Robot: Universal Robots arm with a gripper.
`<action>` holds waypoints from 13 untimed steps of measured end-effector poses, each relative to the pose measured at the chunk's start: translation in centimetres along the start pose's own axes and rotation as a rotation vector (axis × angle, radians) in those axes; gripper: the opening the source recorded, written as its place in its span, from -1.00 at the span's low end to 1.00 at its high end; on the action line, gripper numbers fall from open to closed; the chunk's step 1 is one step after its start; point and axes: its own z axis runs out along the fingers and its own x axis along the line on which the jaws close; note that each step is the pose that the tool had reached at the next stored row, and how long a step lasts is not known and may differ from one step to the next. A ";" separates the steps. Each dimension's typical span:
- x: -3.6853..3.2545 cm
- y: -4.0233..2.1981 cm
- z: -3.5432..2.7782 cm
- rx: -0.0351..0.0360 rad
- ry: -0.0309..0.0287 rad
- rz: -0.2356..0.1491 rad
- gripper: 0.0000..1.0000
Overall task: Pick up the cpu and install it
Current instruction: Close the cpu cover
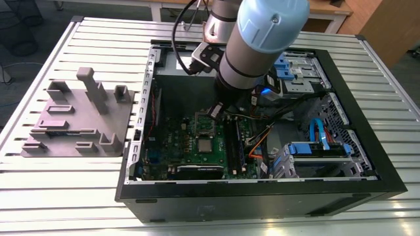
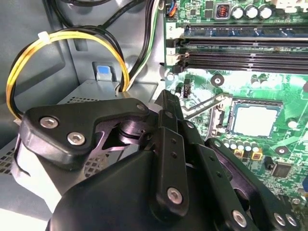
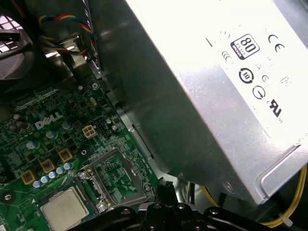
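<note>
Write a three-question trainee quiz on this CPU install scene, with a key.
1. True or false: the cpu lies in the motherboard socket.
2. On which side of the computer case in the exterior view does the grey plastic fixture stand? A) left B) right
3. The gripper is inside the ____.

Key: 1 true; 2 A; 3 computer case.

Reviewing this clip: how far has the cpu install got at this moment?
Looks done: the cpu already lies flat in the socket on the green motherboard, seen in both wrist views and the exterior view. The socket's metal retention frame stands swung open beside it, so it is not clamped down. In hand: nothing visible; the gripper sits inside the computer case, just beside the socket. Left: closing that frame.
</note>
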 end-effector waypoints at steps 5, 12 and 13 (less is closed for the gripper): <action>0.02 0.14 -0.24 0.0094 0.0148 0.001 -0.79; -0.08 0.35 -0.91 0.0135 0.0209 0.002 -0.79; -0.09 0.38 -0.97 0.0141 0.0218 0.002 -0.79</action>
